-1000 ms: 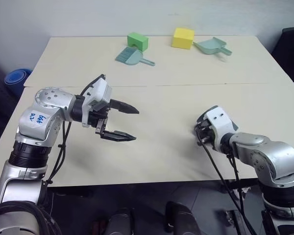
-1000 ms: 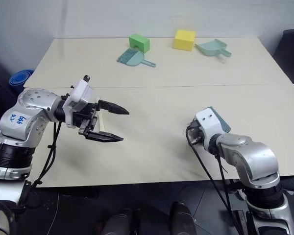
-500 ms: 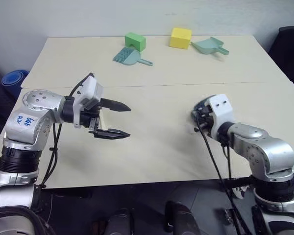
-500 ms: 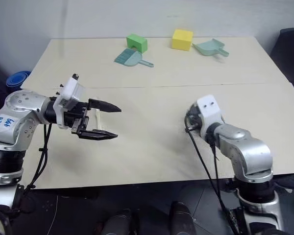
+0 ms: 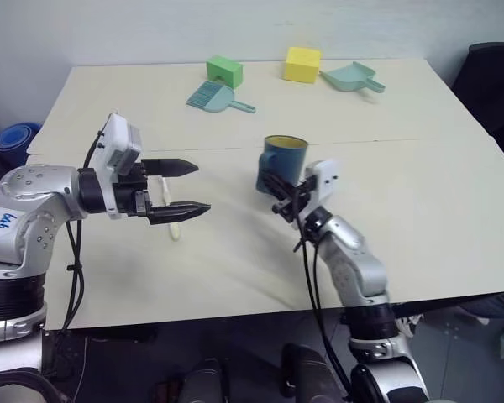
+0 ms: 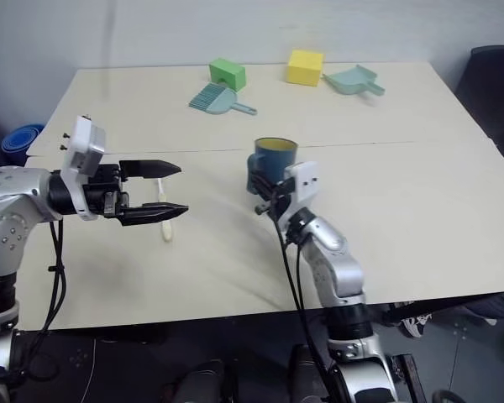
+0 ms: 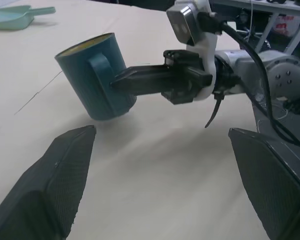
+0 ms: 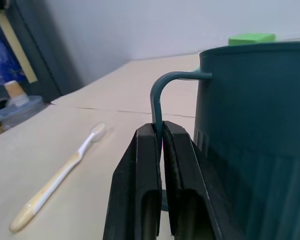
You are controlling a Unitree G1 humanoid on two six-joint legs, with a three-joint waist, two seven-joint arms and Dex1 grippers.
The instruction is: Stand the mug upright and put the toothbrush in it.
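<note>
mug (image 5: 281,162) handle sits pinched in my right jaws (image 8: 160,145), tilted; it could slip and tip. left jaws (image 5: 191,186) spread wide above toothbrush (image 8: 57,177).

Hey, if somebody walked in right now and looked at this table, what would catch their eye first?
Probably the mug near the middle of the table, pinched by its handle in the shut right gripper and leaning a little. Next, the left gripper held open above the toothbrush, which lies flat on the table to the mug's left.
</note>
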